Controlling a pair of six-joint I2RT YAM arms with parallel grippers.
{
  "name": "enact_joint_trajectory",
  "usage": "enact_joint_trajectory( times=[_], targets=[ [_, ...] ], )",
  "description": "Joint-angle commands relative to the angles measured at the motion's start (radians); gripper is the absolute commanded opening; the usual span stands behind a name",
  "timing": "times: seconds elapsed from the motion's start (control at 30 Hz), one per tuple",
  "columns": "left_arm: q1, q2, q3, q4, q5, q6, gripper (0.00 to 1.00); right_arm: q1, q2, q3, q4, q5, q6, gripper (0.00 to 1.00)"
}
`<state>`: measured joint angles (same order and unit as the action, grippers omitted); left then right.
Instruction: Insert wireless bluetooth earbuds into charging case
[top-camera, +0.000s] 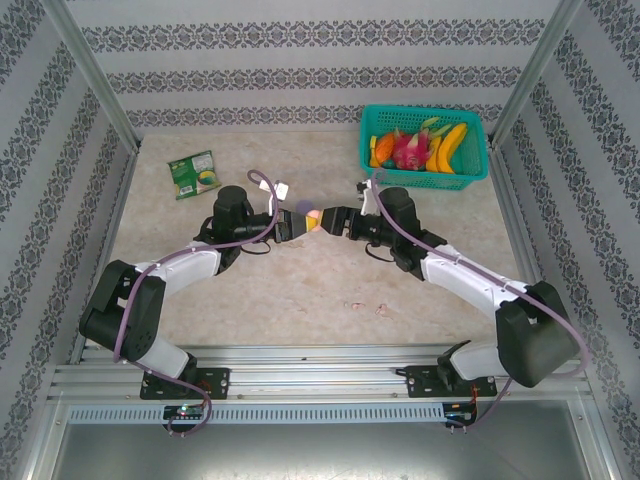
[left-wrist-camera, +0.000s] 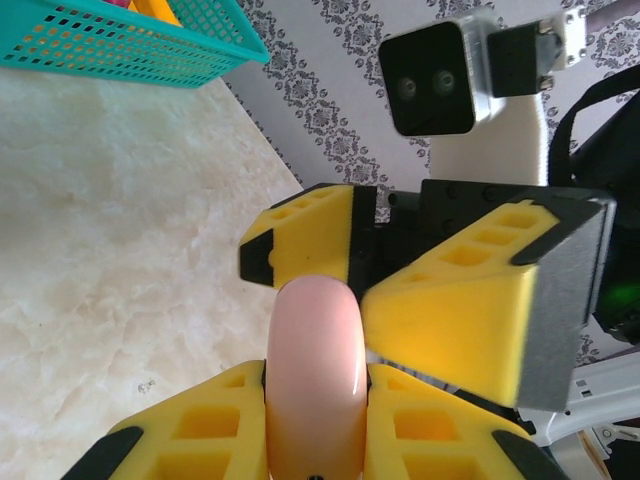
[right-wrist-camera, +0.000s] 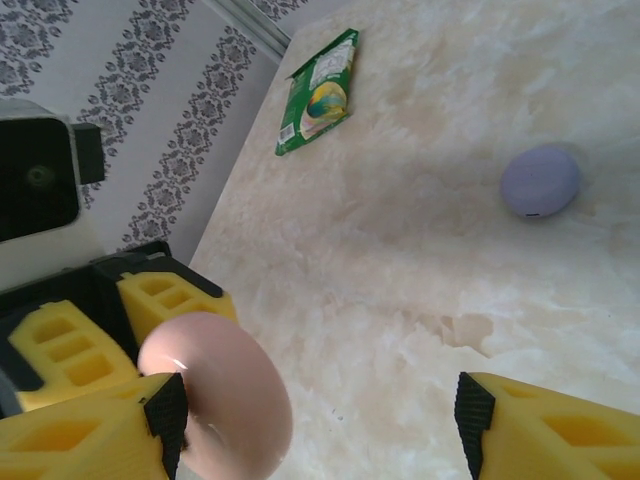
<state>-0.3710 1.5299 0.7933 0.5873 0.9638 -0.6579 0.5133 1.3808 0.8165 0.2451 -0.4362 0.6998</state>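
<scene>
Earbuds cannot go in until a case is open, and opening one looks like the step in hand. Over the middle of the table the left gripper is clamped on a pink case. It holds the case on edge in the air, free rim toward the right gripper, whose jaws stand wide apart on either side of that rim.

To do this well, I would keep the left clamp firm and centre the right jaws so both sides meet the rim together. They should close on the lid half alone, but no seam is visible, so I cannot tell which half that is. The shell is glossy and rounded and will likely slip if pinched too near its edge.

A lilac case lies on the table just beyond the grippers and looks closed. On the bare table nearer its front edge, well apart from both cases, are two tiny pale pinkish bits close together, too small to make out their shape.
</scene>
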Motion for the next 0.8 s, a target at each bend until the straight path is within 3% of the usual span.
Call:
enact_joint_trajectory(
  times=[0.0,0.5,0.77],
  targets=[
    [0.002,-0.026,0.038,0.008,0.026,0.017,0.0,-0.003,0.028,0.003,0.056,-0.006,0.008,0.72],
    [0.002,-0.073,0.034,-0.012,0.025,0.033,0.0,-0.086,0.036,-0.155,0.212,-0.022,0.134,0.68],
    [0.001,-0.043,-0.014,0.146,-0.055,-0.047,0.0,-0.062,-0.068,-0.258,0.352,0.027,0.334,0.63]
  ],
)
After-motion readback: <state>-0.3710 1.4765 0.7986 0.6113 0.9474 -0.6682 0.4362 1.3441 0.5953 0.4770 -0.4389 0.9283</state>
